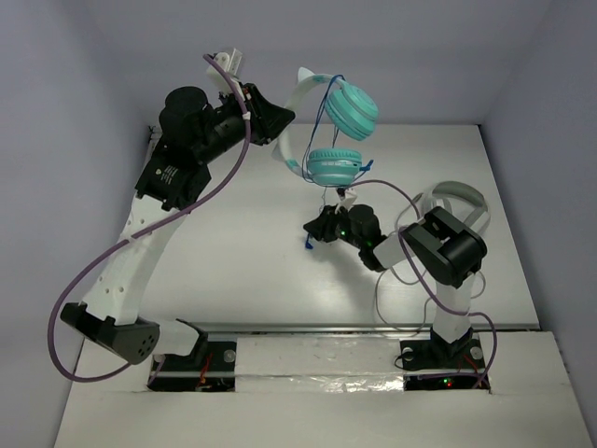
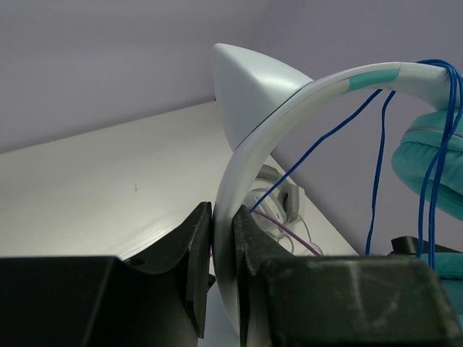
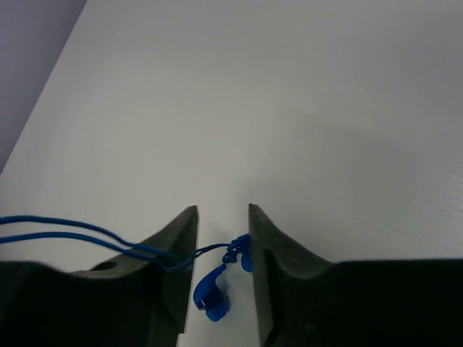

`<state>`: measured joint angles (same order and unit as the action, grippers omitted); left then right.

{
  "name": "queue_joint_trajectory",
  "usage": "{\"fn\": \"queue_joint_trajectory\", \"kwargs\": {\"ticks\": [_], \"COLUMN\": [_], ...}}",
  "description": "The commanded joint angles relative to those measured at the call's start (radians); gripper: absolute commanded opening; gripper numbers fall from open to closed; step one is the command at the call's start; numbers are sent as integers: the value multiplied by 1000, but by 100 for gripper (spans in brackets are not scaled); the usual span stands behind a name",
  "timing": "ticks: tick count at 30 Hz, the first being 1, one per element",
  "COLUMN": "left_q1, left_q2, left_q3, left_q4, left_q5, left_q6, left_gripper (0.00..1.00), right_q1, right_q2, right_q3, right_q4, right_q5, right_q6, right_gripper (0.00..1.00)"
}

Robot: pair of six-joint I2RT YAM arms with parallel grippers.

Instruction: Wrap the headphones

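The headphones hang in the air above the far part of the table, teal earcups one over the other and the white headband arching left. My left gripper is shut on that headband, which the left wrist view shows pinched between the jaws. The thin blue cord loops over the band and drops to my right gripper, low over the table. In the right wrist view its jaws stand apart, with the cord's knotted end and blue plug between them, touching the right finger.
Larger grey-white headphones with a grey cable lie at the right of the table, behind the right arm, and also show past the headband. Purple walls close in the far and side edges. A rail runs along the table's near edge.
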<state>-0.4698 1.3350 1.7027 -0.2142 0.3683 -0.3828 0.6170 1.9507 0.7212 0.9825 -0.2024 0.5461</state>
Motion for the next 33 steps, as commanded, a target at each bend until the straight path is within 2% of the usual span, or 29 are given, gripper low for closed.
{"fn": "queue_joint_trajectory", "kwargs": {"ticks": [1, 3, 5, 11, 16, 17, 23, 28, 33], "left_q1": [7, 7, 7, 16, 77, 114, 161, 171, 171], "left_q2": [-14, -16, -14, 15, 73, 79, 102, 113, 145], "left_q3": [55, 49, 49, 69, 94, 75, 8, -67, -159], "left_q4": [114, 118, 118, 140, 180, 193, 207, 240, 243], "left_q5": [-5, -6, -20, -115, -245, -259, -462, -610, -701], "left_q6": [-56, -60, -61, -82, -116, -123, -96, -35, 41], "left_gripper": [0, 0, 0, 0, 0, 0, 0, 0, 0], "right_q1": [7, 7, 7, 62, 174, 234, 371, 495, 610], "right_q2": [16, 19, 20, -56, -159, -197, -317, -432, -559], "right_q3": [14, 21, 26, -38, -97, -106, -129, -73, 13], "right_q4": [117, 122, 117, 69, -40, -98, -266, -510, -816], "right_q5": [43, 61, 70, 119, 187, 236, 301, 385, 480], "right_q6": [0, 0, 5, 29, 103, 106, 123, 94, 55], "right_gripper": [34, 25, 21, 0, 0, 0, 0, 0, 0]}}
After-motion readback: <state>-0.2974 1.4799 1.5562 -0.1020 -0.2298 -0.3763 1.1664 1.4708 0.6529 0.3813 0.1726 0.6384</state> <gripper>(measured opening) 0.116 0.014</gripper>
